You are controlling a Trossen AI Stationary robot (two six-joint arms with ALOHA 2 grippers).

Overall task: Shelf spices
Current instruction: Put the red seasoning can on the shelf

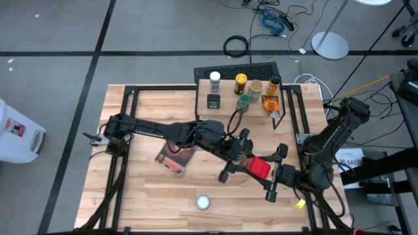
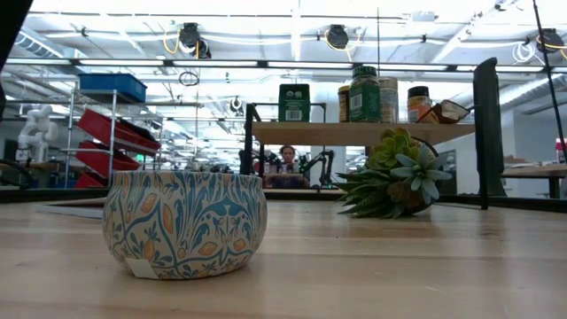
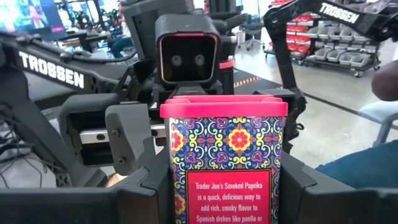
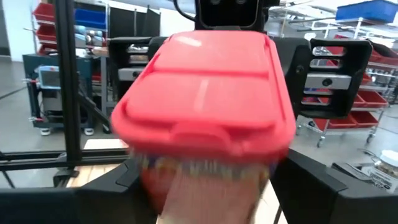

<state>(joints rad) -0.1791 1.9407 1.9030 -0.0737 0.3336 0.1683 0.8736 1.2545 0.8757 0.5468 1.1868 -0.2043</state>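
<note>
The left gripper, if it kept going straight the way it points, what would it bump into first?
Probably the right gripper. The left gripper holds the red-topped paprika tin, and the other arm's wrist sits right behind that tin, facing it.

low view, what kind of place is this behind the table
Probably a robotics lab or workshop: open ceiling with exposed ducts, racks of red bins, another robot arm at the far left, and a person seated at a bench.

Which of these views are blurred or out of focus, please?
Right wrist view: the red-lidded paprika tin is smeared and soft. Left wrist view: the same tin is crisp, label readable. Low view: the patterned bowl is sharp, the room behind hazy.
</note>
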